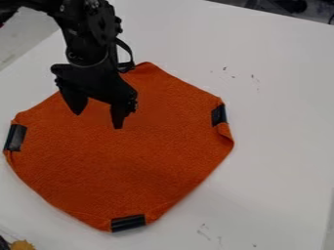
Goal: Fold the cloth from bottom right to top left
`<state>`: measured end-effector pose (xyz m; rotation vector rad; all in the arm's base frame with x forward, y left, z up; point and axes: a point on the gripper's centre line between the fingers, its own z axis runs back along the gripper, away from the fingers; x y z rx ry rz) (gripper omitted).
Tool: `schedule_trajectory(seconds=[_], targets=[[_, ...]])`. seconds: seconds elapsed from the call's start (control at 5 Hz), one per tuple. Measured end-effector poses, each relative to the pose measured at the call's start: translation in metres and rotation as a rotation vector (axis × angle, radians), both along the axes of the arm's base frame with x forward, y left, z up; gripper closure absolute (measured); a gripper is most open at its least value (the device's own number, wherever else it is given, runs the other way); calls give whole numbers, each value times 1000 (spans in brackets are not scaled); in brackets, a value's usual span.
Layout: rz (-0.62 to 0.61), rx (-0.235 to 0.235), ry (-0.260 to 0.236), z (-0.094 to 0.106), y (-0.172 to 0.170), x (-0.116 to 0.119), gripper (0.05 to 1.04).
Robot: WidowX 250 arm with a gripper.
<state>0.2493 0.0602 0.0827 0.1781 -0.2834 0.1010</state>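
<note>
We see one orange cloth point(130, 161) lying spread out on one white table point(281, 122), its right edge slightly curled. One black gripper point(98, 118) hangs over the cloth's upper left part, its two fingers apart with nothing between them. We count three black strips for certain on the cloth's rim: a left strip point(15, 137), a right strip point(219, 115) and a bottom strip point(128, 222); we cannot tell whether a fourth sits by the arm. We judge the fold unstarted, at the approach step: next, the gripper should go to the bottom right edge, pinch it, lift and carry it toward the top left.
</note>
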Motion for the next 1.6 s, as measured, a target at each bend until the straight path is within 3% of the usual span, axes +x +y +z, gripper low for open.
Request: schedule_trajectory(seconds=[0.2, 0.4, 0.6, 0.8, 1.0, 1.2, 1.6], targets=[[7, -8, 22, -5, -2, -3, 83], [5, -41, 84, -16, -31, -16, 83], [32, -59, 81, -17, -48, -27, 83], [49, -83, 108, -22, -73, -45, 83], [65, -134, 111, -39, -98, -59, 83], [71, -154, 116, -52, -114, -67, 83], [106, -184, 145, -73, -99, -64, 83]])
